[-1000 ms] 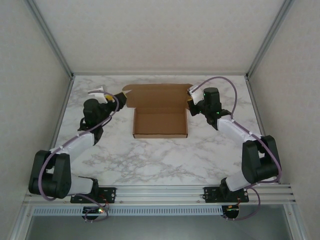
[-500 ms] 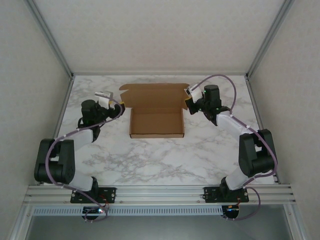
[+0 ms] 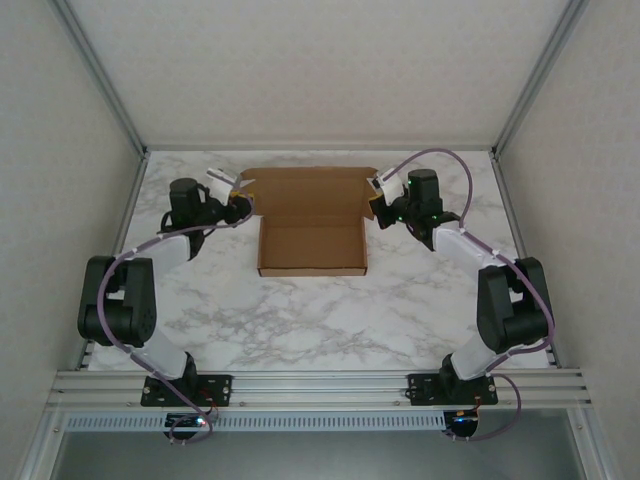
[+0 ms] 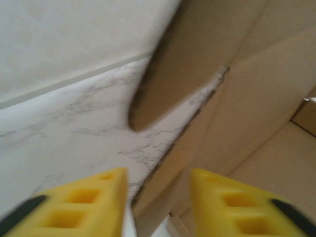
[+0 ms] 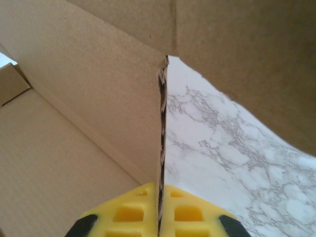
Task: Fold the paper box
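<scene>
Marble table (image 3: 300,320) carries the paper box (image 3: 312,240) at upper middle of the overhead view. Its right wall edge is clamped between the pads of the right gripper (image 5: 159,217). The left gripper (image 4: 157,192) straddles the left wall, pads apart. A skewed left closure could crumple that wall or twist the box against the right grip.
</scene>
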`<state>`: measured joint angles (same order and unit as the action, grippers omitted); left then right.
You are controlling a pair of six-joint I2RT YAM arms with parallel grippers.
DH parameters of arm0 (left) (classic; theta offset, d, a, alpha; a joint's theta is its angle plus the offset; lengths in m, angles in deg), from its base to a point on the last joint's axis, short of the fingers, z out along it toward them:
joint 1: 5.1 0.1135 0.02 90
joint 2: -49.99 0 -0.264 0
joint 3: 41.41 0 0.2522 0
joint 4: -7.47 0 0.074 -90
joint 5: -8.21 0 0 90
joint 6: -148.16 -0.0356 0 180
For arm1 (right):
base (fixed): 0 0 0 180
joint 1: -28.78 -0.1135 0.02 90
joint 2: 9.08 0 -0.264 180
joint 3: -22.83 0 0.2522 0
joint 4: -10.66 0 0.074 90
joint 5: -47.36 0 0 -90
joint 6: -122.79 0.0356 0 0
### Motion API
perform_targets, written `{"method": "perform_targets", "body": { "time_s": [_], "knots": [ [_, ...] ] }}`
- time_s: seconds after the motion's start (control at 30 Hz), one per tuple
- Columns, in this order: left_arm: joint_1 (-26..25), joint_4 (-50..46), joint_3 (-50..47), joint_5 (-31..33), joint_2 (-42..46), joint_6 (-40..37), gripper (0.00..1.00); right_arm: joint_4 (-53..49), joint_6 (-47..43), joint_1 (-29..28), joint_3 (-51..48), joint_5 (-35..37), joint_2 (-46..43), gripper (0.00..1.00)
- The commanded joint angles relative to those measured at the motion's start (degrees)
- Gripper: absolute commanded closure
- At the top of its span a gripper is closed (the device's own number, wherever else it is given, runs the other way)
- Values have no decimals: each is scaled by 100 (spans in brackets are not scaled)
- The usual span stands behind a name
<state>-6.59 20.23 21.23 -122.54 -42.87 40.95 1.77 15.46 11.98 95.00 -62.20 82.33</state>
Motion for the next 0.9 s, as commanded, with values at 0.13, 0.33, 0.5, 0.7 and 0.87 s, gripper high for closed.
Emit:
{"method": "perform_targets", "body": {
  "time_s": [0.13,0.33,0.5,0.7,0.87],
  "knots": [
    [-413,-267,164,403,-2,-315,100,-56,157,-48,145,22,18,100],
    [-841,160,-76,1537,194,582,100,-202,327,-346,257,611,32,100],
    [-1177,383,-248,2321,176,1360,100,-280,930,-709,489,1385,113,100],
    [-1766,359,-135,3319,87,2230,100,-398,1969,-1140,815,2227,337,100],
    [-2135,187,175,3847,-120,2988,100,-344,2675,-1401,983,2553,520,100]
  ]
}}
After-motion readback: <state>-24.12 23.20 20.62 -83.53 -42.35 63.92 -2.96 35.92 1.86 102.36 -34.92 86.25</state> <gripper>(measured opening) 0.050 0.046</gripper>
